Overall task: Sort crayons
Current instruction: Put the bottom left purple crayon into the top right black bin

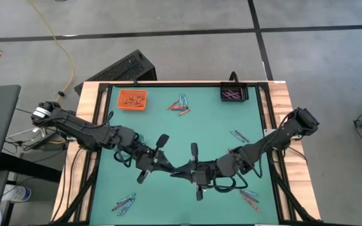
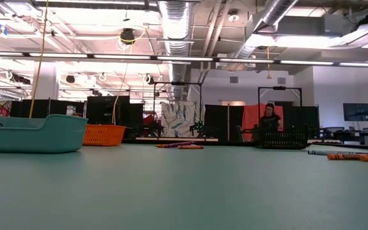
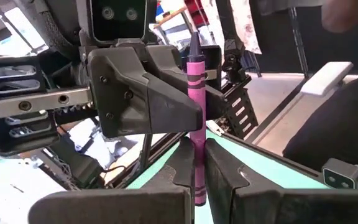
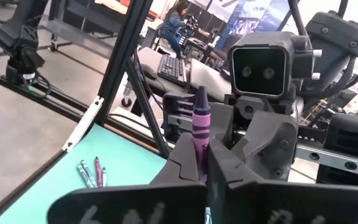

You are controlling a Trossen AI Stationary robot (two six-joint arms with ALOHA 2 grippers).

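- I was partway through a hand-over: my left gripper and my right gripper met nose to nose above the middle of the green table, both closed on the same purple crayon.
- In both wrist views the crayon stood upright between the fingers, pinched at its lower end by one pair and just above that by the other.
- Next, I judged, one gripper had to let go cleanly while the other kept hold, then carry the crayon to the black tray at the far edge, where other purple sticks lay.
- The crayon was a slim round stick with a paper wrapper, dark bands and a blunt cone tip; probably waxy and easy to snap if squeezed sideways.
- My fingers were dark, hard and angular, with flat inner faces.
- Loose crayons lay in small heaps around the mat, and an orange tray held orange-red ones.
- The mat looked smooth and matte.
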